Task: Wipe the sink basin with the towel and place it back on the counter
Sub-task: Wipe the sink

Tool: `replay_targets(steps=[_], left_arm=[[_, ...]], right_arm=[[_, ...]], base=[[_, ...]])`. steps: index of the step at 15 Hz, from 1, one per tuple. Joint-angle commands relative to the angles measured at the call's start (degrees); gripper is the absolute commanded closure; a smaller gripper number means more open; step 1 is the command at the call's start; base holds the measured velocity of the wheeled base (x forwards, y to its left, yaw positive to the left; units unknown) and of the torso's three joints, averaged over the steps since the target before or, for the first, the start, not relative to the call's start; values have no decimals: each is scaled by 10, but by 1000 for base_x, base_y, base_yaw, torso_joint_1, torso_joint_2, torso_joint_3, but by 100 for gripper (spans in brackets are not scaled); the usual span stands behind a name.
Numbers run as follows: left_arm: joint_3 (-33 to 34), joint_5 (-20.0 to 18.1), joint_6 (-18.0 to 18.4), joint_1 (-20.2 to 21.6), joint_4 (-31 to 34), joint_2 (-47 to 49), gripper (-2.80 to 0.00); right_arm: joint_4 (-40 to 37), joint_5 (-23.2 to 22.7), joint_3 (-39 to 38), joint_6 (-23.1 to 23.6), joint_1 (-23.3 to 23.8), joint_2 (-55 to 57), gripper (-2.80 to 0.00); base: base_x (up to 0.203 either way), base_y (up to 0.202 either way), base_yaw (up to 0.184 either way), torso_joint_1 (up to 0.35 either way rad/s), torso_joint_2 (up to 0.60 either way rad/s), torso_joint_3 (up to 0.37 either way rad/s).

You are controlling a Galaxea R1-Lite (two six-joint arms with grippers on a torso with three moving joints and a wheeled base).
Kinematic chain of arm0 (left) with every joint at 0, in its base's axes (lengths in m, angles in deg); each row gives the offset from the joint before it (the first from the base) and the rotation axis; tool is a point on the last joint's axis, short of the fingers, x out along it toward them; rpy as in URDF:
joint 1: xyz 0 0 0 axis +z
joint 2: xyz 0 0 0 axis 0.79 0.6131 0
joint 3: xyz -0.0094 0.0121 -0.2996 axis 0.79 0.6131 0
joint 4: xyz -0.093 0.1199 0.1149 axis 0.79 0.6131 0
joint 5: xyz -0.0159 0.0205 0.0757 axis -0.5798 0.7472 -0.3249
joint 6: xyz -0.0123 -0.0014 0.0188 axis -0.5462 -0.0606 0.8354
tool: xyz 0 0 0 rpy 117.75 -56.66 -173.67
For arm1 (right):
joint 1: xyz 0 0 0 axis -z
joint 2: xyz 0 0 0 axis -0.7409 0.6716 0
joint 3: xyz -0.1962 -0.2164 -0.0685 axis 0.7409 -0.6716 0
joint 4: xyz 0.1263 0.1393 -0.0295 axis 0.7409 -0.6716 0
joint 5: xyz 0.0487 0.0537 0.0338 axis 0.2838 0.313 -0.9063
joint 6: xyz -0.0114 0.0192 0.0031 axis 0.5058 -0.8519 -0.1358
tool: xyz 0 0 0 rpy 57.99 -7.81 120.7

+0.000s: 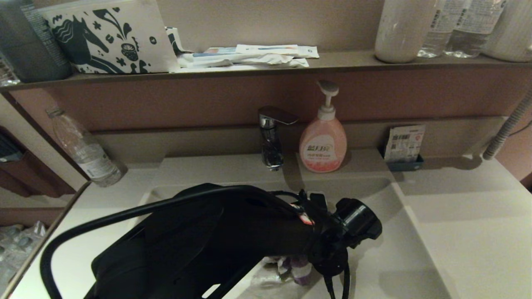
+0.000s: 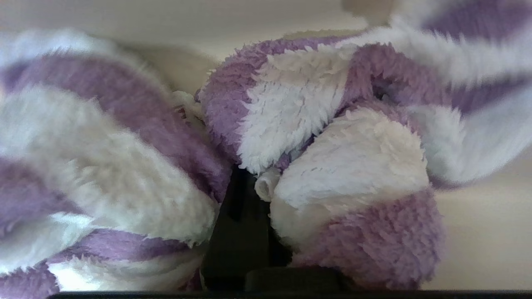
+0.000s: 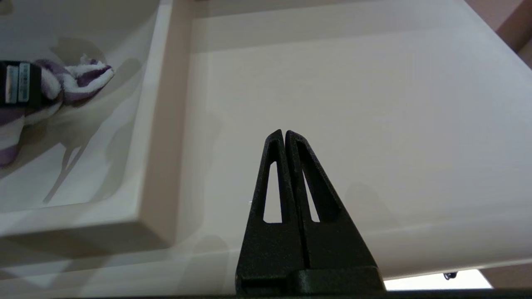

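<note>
counter (image 1: 469, 216): flat off-white top, one piece with the basin; the stretch on the robot's right lies bare and suits the towel's return once wiping is done.

sink basin (image 1: 390, 257): wide off-white bowl, largely hidden in the head view by the left arm reaching into it; drain not visible. to wipe well, keep the cloth pressed flat to the floor and walls and sweep in overlapping passes, not dabbing at one spot.

soap bottle (image 1: 323, 143): pink pump bottle on the back ledge, just beside the faucet (image 1: 272, 137); both stand clear of the arm, but a high sweep up the back wall should stop short of them.

towel (image 2: 332, 166): purple and white striped terry, bunched, down inside the basin near its front. a bunched wad wipes little, so let more cloth trail under the hand.

left gripper (image 2: 243, 216): low in the basin, narrowly closed with the towel pinched between its fingers; hold this pinch firm throughout.

right gripper (image 3: 284, 137): parked above the counter on the right, fingers pressed together, holding nothing.
</note>
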Motion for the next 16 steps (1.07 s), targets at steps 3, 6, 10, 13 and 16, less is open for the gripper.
replay_targets(steps=[3,6,10,13,16], left_arm=[[-21,-36,-50,-15,105,-15,0],[-43,-81,-116,-20,224,-32,0],[-13,-116,-170,-18,296,-63,0],[56,-123,-186,-4,296,-98,0],[151,-126,-189,35,258,-140,0]], right_arm=[[-1,0,0,0,0,1,0],[0,0,0,0,0,1,0],[0,0,0,0,0,1,0],[0,0,0,0,0,1,0],[0,0,0,0,0,1,0]], base=[[0,0,0,0,0,0],[0,0,0,0,0,0],[0,0,0,0,0,0],[0,0,0,0,0,0],[0,0,0,0,0,0]])
